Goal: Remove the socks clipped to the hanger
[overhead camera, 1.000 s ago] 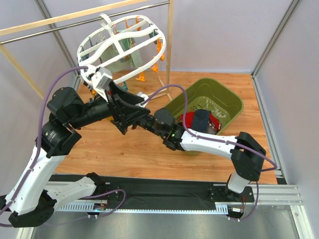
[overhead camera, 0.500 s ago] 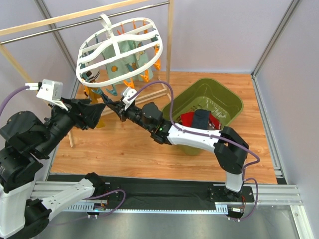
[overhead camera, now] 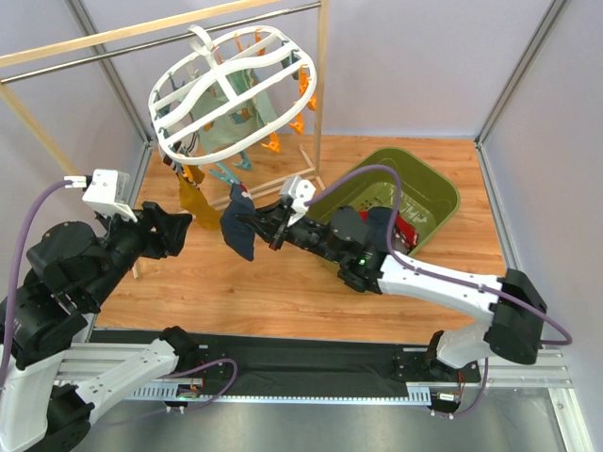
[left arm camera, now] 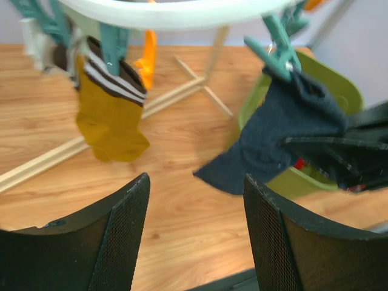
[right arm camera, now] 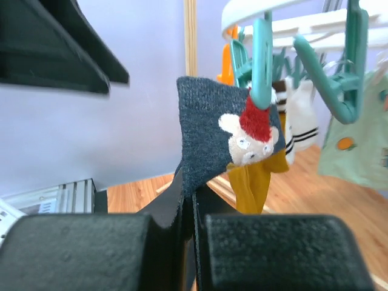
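One white oval plastic hanger (overhead camera: 220, 68). The right gripper (right arm camera: 193, 224) clenches one dark-blue fabric sock (right arm camera: 206, 127); the left gripper (left arm camera: 195, 182) gapes. Wood-plank floor (overhead camera: 217, 282), lilac walls (overhead camera: 405, 66).

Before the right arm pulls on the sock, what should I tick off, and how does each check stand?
1. Right end effector shut on the navy sock: ok.
2. Teal clip released from that sock: not ok, it grips the sock's top edge.
3. Left end effector open and holding nothing: ok.
4. Mustard sock hanging apart from the navy one: ok.
5. Green bin open to receive it: ok.
6. Hanger steady enough to resist the pull: cannot tell.
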Controlling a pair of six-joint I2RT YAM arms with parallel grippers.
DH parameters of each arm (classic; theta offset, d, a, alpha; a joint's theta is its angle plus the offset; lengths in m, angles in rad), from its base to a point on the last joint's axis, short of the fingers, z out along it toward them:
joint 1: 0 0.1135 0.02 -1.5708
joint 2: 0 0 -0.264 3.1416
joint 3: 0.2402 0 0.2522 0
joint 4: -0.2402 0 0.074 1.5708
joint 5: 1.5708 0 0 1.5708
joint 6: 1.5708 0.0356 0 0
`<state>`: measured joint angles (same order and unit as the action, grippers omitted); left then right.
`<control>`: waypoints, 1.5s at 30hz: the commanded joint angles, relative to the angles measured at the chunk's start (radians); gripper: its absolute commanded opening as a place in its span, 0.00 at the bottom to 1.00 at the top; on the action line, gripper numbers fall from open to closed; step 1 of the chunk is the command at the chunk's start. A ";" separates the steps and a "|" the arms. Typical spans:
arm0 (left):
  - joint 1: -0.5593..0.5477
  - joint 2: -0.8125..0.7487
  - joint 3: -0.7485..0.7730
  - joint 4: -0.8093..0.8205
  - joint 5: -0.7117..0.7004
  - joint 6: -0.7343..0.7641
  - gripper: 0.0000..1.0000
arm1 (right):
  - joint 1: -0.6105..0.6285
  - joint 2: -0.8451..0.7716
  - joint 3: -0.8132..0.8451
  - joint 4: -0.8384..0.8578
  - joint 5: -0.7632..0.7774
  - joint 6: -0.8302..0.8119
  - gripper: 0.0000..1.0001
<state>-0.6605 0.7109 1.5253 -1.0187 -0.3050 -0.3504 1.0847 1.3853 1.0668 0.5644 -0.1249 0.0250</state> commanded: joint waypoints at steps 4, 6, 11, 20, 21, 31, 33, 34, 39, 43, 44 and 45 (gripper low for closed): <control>-0.002 -0.074 -0.215 0.249 0.358 0.034 0.70 | -0.051 -0.121 -0.062 -0.075 -0.008 0.003 0.00; -0.002 -0.064 -0.253 0.272 0.362 0.042 0.70 | -0.077 -0.137 -0.064 -0.096 -0.031 0.038 0.00; -0.002 -0.030 -0.321 0.367 0.536 0.041 0.71 | -0.141 -0.173 -0.051 -0.178 -0.096 0.070 0.00; 0.009 0.028 -0.393 0.514 0.580 0.062 0.73 | -0.287 -0.195 -0.065 -0.199 -0.163 0.213 0.00; 0.009 0.042 -0.393 0.513 0.586 0.070 0.73 | -0.298 -0.193 -0.064 -0.196 -0.165 0.229 0.00; 0.009 0.105 -0.398 0.572 0.577 0.149 0.75 | -0.358 -0.138 0.027 -0.238 -0.421 0.386 0.00; 0.009 0.122 -0.399 0.578 0.589 0.156 0.76 | -0.356 -0.138 0.024 -0.189 -0.468 0.447 0.00; 0.009 0.125 -0.402 0.586 0.596 0.162 0.76 | -0.358 -0.140 0.021 -0.167 -0.501 0.467 0.00; 0.009 0.139 -0.401 0.600 0.632 0.171 0.77 | -0.353 -0.138 0.009 -0.069 -0.552 0.549 0.00; 0.010 0.157 -0.402 0.618 0.658 0.163 0.78 | -0.355 -0.123 -0.010 -0.005 -0.581 0.622 0.00; 0.010 0.170 -0.402 0.618 0.661 0.162 0.78 | -0.355 -0.114 -0.013 0.035 -0.590 0.642 0.00; 0.009 0.173 -0.404 0.620 0.662 0.159 0.78 | -0.356 -0.109 -0.016 0.057 -0.597 0.657 0.00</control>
<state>-0.6540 0.8669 1.1076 -0.4538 0.3218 -0.2131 0.7277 1.2556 1.0500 0.4995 -0.6659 0.5877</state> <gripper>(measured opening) 0.778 0.010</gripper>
